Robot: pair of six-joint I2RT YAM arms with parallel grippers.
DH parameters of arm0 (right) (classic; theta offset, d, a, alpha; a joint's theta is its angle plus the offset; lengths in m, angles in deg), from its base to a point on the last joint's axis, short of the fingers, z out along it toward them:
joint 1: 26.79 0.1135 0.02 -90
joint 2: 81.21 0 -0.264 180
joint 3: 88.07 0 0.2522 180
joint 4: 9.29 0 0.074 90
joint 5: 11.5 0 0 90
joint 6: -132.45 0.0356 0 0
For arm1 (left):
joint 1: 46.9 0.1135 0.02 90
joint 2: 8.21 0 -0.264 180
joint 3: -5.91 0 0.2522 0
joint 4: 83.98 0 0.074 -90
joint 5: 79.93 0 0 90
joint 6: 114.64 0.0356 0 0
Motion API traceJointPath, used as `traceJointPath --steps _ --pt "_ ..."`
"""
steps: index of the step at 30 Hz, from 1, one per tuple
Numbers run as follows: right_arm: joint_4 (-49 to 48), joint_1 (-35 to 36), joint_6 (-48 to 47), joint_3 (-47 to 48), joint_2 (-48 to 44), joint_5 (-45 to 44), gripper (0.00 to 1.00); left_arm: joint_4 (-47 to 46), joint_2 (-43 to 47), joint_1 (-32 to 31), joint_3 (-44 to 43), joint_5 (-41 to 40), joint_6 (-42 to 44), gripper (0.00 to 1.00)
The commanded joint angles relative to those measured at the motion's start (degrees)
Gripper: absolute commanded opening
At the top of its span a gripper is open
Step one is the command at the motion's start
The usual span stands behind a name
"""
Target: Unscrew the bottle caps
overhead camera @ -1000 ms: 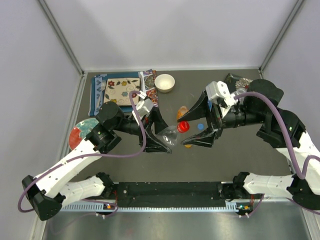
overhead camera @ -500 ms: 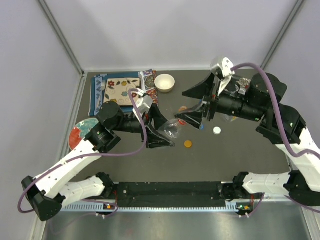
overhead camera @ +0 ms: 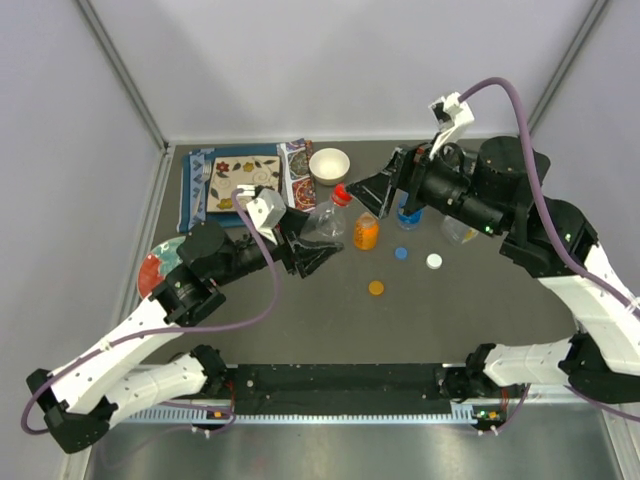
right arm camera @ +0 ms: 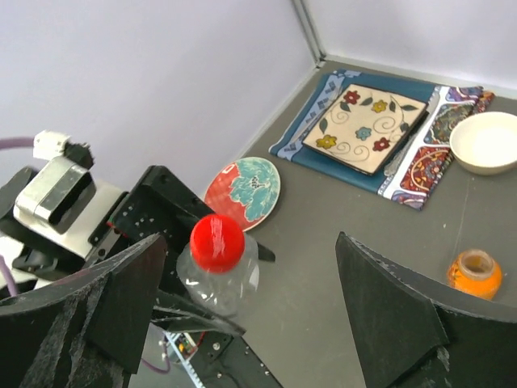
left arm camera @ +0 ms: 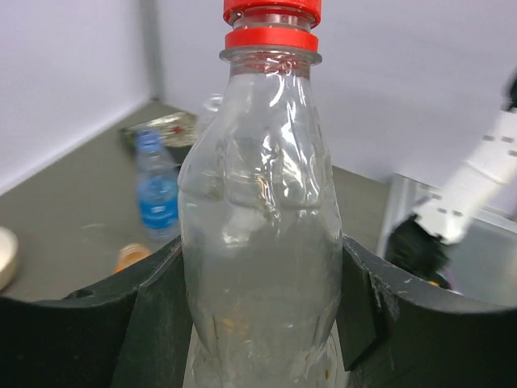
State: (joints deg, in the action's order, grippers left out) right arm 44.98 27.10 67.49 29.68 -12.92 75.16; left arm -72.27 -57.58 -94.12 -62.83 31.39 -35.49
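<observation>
From above the near edge we overlook the whole bench [overhead camera: 300, 320]. Left wrist, close in, faces the right edge; right wrist looks down leftward. All share the red-capped bottle [overhead camera: 325, 216].

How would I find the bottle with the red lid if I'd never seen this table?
Find the white bowl at the back of the table. Just in front of it, the left gripper grips a clear bottle. Only it wears a red cap; the orange bottle beside it is open.

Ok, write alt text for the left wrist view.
A clear bottle with its red cap on stands clamped between the black fingers of the left hand. Behind it, a blue-tinted bottle stands on the grey table.
</observation>
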Motion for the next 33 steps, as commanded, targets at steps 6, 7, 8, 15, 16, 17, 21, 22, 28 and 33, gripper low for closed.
traceJointPath --steps 6,7,8,15,16,17,21,22,28,33 --pt "0.36 0.6 5.63 3.85 4.65 -5.28 0.86 -0.06 -0.12 -9.64 1.46 -31.95 13.04 0.39" --pt "0.27 0.6 5.72 4.55 5.18 -4.93 0.86 -0.07 -0.47 -10.17 1.28 -33.7 13.48 0.39" --pt "0.36 0.6 5.81 4.82 5.71 -4.75 0.86 -0.07 -0.99 -10.95 1.28 -34.5 13.66 0.39" --pt "-0.17 0.6 6.16 5.0 8.96 -4.75 0.81 -0.59 -1.35 -11.66 1.63 -36.7 14.28 0.39" --pt "-0.26 0.69 6.08 4.74 9.22 -4.32 0.77 -0.68 -1.35 -11.66 1.72 -36.79 14.45 0.38" --pt "-0.43 0.6 6.16 4.65 9.31 -4.23 0.72 -0.68 -1.09 -11.66 1.81 -36.88 14.46 0.38" --pt "-0.79 0.6 5.9 4.3 9.49 -4.31 0.68 -0.68 -0.91 -11.66 1.98 -36.88 14.72 0.38" --pt "-0.87 0.52 5.81 4.21 9.75 -4.31 0.68 -0.77 -0.82 -11.66 2.07 -36.88 14.72 0.38" --pt "-1.05 0.6 5.73 3.86 10.55 -3.88 0.61 -0.86 -0.56 -11.66 2.42 -36.7 14.46 0.38" --pt "-1.14 0.6 5.99 3.07 11.16 -3.87 0.58 -0.94 -0.12 -11.66 2.95 -36.88 14.46 0.38"
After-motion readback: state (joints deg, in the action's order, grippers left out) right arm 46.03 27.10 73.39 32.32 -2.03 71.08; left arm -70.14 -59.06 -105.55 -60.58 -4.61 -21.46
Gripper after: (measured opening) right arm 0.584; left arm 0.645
